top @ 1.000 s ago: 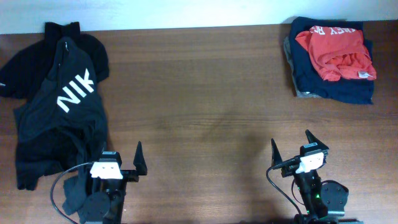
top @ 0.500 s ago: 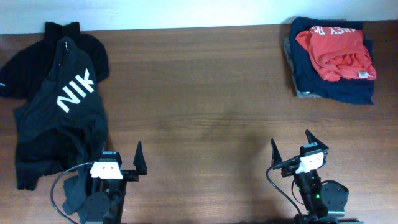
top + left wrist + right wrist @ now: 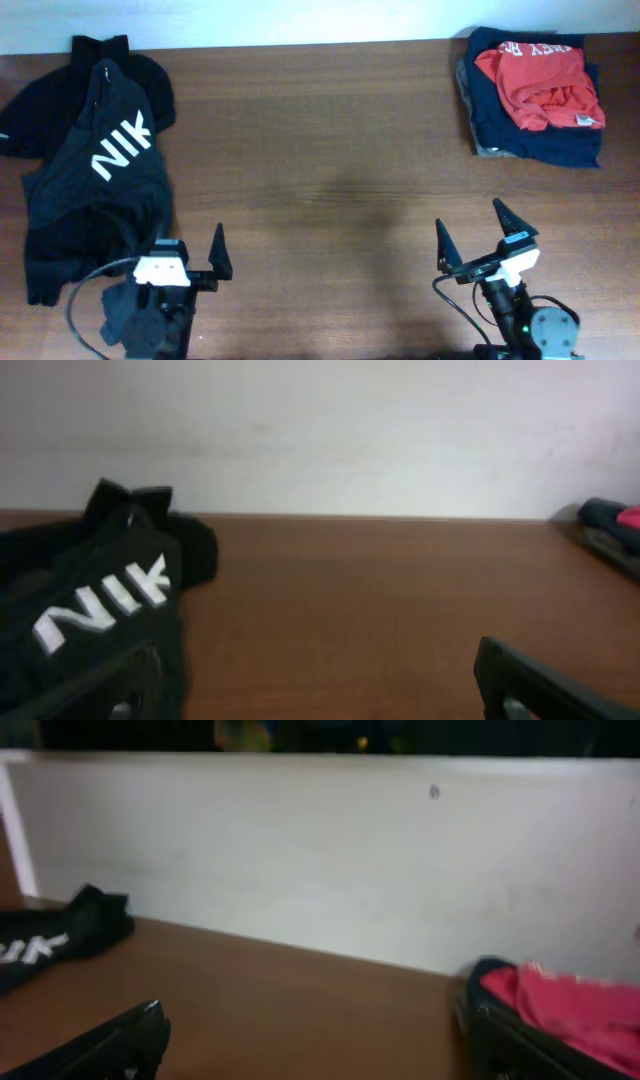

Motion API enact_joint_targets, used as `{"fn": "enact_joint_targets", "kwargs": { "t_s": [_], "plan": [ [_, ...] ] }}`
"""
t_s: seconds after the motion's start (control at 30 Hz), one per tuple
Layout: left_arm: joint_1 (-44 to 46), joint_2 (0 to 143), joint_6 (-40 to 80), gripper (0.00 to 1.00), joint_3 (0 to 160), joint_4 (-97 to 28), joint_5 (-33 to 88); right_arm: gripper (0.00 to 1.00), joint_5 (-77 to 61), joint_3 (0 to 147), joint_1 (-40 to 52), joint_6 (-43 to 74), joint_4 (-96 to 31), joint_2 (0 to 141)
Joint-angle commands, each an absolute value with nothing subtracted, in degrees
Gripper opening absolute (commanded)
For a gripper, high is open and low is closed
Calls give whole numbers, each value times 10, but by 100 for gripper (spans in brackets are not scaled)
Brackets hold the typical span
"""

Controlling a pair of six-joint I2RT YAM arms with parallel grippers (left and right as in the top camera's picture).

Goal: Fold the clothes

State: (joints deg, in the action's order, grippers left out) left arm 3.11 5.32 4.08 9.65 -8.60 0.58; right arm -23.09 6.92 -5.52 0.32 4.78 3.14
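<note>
Clothes [image 3: 100, 185] bunched along table [image 3: 320, 150] left edge, folded stack [image 3: 535, 95] far-right corner

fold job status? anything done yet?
Done: nothing on the black NIKE T-shirt; it lies crumpled at the table's left side, overlapping a black polo. In hand: nothing; left end effector and right end effector are open and empty. Left: the whole fold.

One NIKE T-shirt [image 3: 95, 195], one polo [image 3: 100, 50] at ten o'clock; one red-orange garment [image 3: 540, 85], one navy garment [image 3: 550, 148] at two; one left gripper [image 3: 185, 262], one right gripper [image 3: 474, 236].
</note>
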Motion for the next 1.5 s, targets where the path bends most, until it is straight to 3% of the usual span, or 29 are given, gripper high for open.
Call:
{"fn": "enact_joint_targets", "kwargs": {
  "t_s": [0.0, 0.33, 0.53, 0.67, 0.87, 0.97, 1.17, 1.47],
  "plan": [
    [32, 146, 32, 99, 202, -113, -3, 99, -269, 154, -53, 22, 47, 109],
    [32, 474, 27, 99, 499, -280, -1, 99, -354, 415, -53, 22, -102, 429],
    [32, 684, -38, 99, 678, -378, 114, 99, -356, 615, -52, 19, -265, 630],
    [32, 781, -37, 99, 720, -360, 161, 99, -374, 702, -52, 20, -322, 731],
    [-10, 868, -5, 99, 725, -278, 118, 99, -485, 717, -52, 22, -320, 816],
    [-74, 913, 49, 99, 725, -250, 87, 99, -495, 717, -52, 20, -324, 835],
    [-188, 1004, 45, 93, 725, -192, 66, 99, -495, 717, -52, -11, -332, 844],
    [-248, 1104, 28, 89, 725, -122, -20, 99, -489, 717, -52, -38, -374, 844]
  ]
}}
